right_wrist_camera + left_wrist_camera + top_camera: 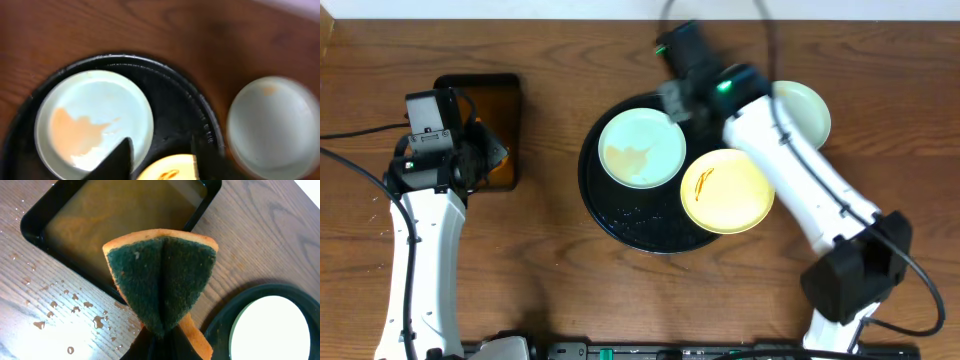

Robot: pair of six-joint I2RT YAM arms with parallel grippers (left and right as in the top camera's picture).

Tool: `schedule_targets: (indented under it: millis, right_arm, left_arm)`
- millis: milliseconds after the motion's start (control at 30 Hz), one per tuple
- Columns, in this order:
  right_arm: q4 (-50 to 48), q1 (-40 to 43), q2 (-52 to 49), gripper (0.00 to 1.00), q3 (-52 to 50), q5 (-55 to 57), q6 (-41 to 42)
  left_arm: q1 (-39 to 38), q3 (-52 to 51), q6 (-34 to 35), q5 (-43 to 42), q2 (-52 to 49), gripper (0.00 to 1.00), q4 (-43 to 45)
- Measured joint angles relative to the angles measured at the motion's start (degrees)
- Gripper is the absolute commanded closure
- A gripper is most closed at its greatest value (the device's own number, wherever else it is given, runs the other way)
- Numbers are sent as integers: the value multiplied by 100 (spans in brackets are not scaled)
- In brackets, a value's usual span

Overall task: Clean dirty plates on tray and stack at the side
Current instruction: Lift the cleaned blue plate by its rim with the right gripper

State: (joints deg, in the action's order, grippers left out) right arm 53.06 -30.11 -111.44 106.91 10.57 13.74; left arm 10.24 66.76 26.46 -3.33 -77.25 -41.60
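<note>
My right end effector [161,145] hangs with fingers parted and empty over the far side of the tray [630,218]. I'd lower it onto the rim of the blue-green plate [642,148] and pin that level while my left end effector [160,350], clamped on the sponge [162,280], crosses over from the small tray of brown liquid [480,79] at the left. That plate sits far left on the tray, broadly smeared orange. The yellow plate [727,190], streaked orange, overlaps the tray's near right rim. A third pale plate [810,115] lies off the tray, on the surface [550,300] to the right, with only a faint orange spot
</note>
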Motion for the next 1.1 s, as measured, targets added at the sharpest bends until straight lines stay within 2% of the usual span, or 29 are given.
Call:
schedule_targets:
  millis: [133,267,367,433,467,500,667,900,1100]
  right_arm:
    - [-4,612,-678,40,20,-1003,415]
    - [-46,603,-1683,45,22,-1526,476]
    - [-190,538,-2190,57,17,-1679,533]
    - [-319,481,-2251,76,31,-1709,533]
    - [-323,461,-2271,90,31,-1703,557]
    - [-321,452,-2280,99,31,-1709,511]
    - [-321,369,-2295,99,87,-1578,533]
    - [-44,-39,-2149,99,212,-87,691]
    - [72,-579,-651,99,234,1952,503]
  left_arm:
    - [0,0,0,0,0,92,4]
    - [2,0,0,-2,0,92,4]
    - [2,0,0,-2,0,92,2]
    - [2,0,0,-2,0,92,2]
    - [0,0,0,-2,0,93,2]
    - [0,0,0,0,0,92,2]
    - [0,0,0,-2,-2,92,4]
    - [0,0,0,-2,-2,92,0]
    - [2,0,0,-2,-2,92,2]
